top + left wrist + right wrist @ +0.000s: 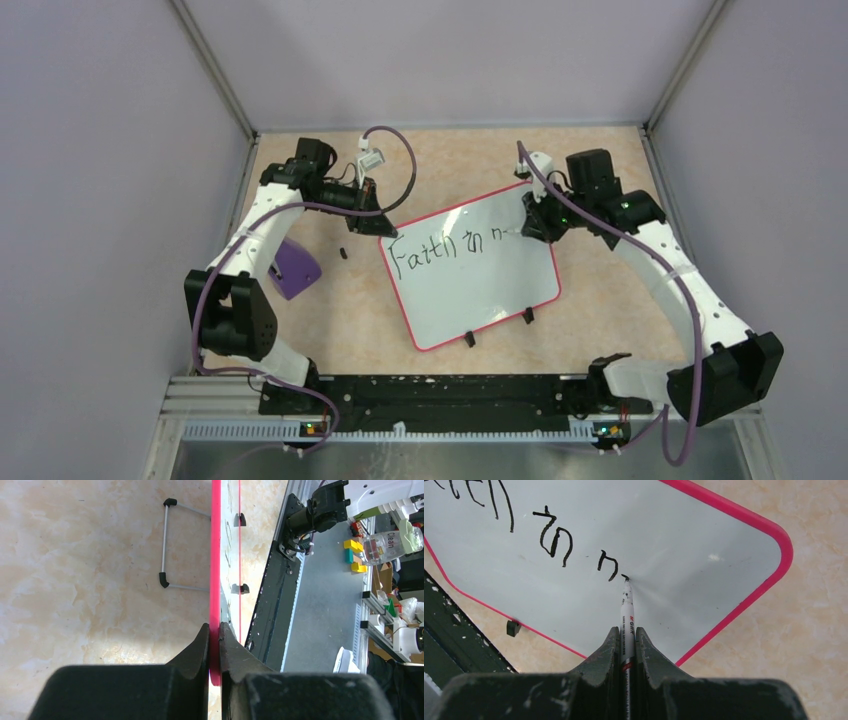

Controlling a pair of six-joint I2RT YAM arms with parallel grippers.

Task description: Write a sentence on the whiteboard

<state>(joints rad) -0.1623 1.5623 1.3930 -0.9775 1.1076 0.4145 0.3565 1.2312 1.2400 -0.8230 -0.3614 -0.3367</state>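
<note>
While left hand (pixel 214 628) clamped whiteboard (pixel 470 290) rim on tabletop (pixel 600 300), we had right hand (pixel 626 631) pinched around marker (pixel 627 605), tip touching board past "n" of sentence (pixel 440 250); we judged light, even pressure best.

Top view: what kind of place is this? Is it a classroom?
Probably a robot lab's test booth, not a classroom: grey walls box in a table, the left gripper clamps a whiteboard, the right gripper writes with a marker.
</note>
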